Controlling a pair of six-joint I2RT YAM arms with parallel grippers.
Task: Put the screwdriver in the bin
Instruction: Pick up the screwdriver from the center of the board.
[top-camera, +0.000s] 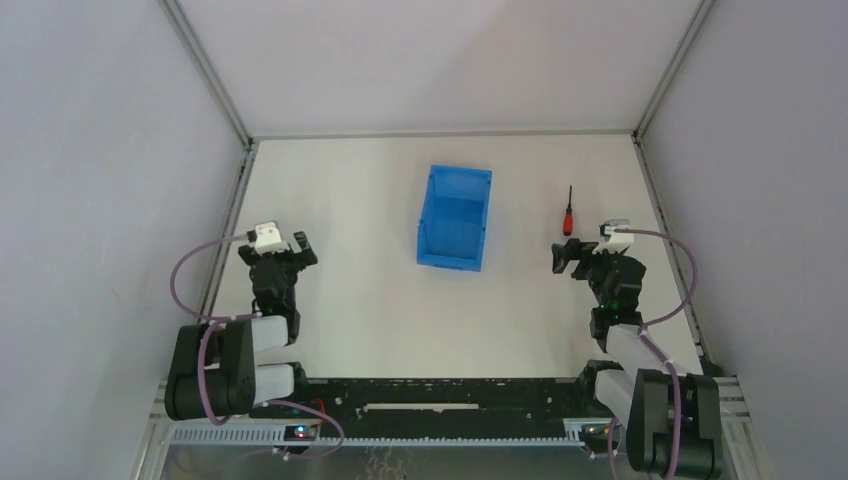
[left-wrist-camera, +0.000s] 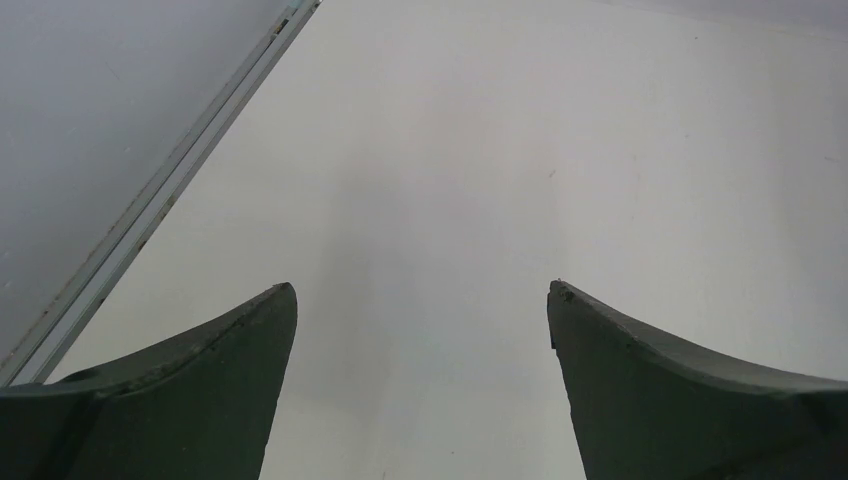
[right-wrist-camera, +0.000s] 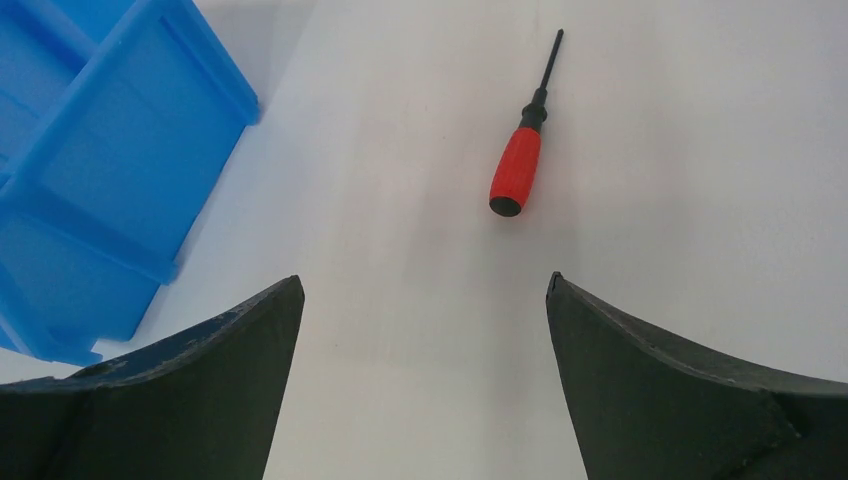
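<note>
Your left jaws and right jaws are hanging wide open, holding nothing; you are risking bumping the round screwdriver (right-wrist-camera: 517, 170) and rolling it away from the bin (right-wrist-camera: 150, 130)

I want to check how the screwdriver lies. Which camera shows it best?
The right wrist view: the screwdriver appears large and sharp, handle nearest the camera. The top external view shows it tiny; the left wrist view misses it.
</note>
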